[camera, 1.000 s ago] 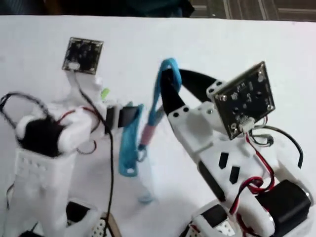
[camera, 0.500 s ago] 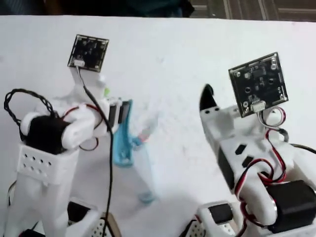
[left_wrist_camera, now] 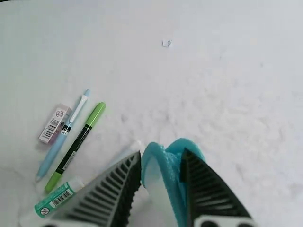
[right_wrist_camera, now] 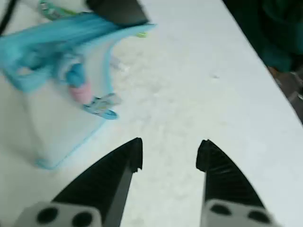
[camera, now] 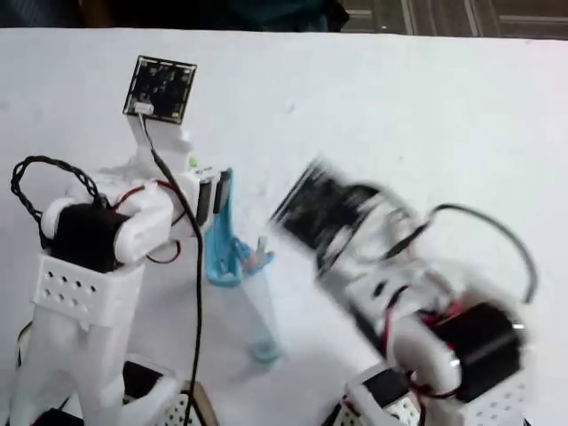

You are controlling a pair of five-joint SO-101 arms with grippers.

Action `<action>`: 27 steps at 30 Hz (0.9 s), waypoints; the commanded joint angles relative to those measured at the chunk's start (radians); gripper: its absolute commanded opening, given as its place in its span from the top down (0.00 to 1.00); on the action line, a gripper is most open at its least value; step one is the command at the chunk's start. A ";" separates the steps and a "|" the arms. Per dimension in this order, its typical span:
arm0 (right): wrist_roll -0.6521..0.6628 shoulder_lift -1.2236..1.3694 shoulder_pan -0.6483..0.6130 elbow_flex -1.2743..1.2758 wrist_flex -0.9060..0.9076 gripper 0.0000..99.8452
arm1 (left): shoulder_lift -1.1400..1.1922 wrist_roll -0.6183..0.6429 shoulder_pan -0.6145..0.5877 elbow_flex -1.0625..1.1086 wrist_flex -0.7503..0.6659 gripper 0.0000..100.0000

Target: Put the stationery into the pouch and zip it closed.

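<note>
The pouch [camera: 238, 266] is see-through with blue trim and stands slumped on the white table. My left gripper [left_wrist_camera: 162, 156] is shut on the pouch's blue rim [left_wrist_camera: 165, 172] and holds it up; from above the left gripper [camera: 218, 193] sits at the pouch's top. Beyond it lie a pink eraser [left_wrist_camera: 54, 124], a light blue pen [left_wrist_camera: 64, 135], a green pen [left_wrist_camera: 75, 146] and a green-white tube [left_wrist_camera: 54, 201]. My right gripper [right_wrist_camera: 170, 153] is open and holds nothing, a short way from the pouch [right_wrist_camera: 61, 94] and its pink zip pull [right_wrist_camera: 80, 92]. The right arm [camera: 382, 266] is blurred.
The white table [camera: 399, 106] stretches wide behind and to the right of the pouch. Its far edge [right_wrist_camera: 255, 52] borders a dark area. The arm bases [camera: 80, 319] stand at the near edge. A tiny scrap [left_wrist_camera: 166, 43] lies far out.
The right gripper let go of the pouch's blue rim and drew back, then its arm swung low towards the pouch. The pouch's rim sagged towards the left gripper, which kept hold.
</note>
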 commanded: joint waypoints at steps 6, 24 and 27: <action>-0.207 -0.107 -0.228 0.281 -0.243 0.77 | 0.044 -0.009 0.016 0.026 0.006 0.84; -0.058 -0.176 -0.400 0.460 -0.406 0.80 | 0.044 -0.009 0.015 0.026 0.009 0.84; -0.058 -0.200 -0.409 0.439 -0.427 0.80 | 0.044 -0.009 0.015 0.026 0.008 0.84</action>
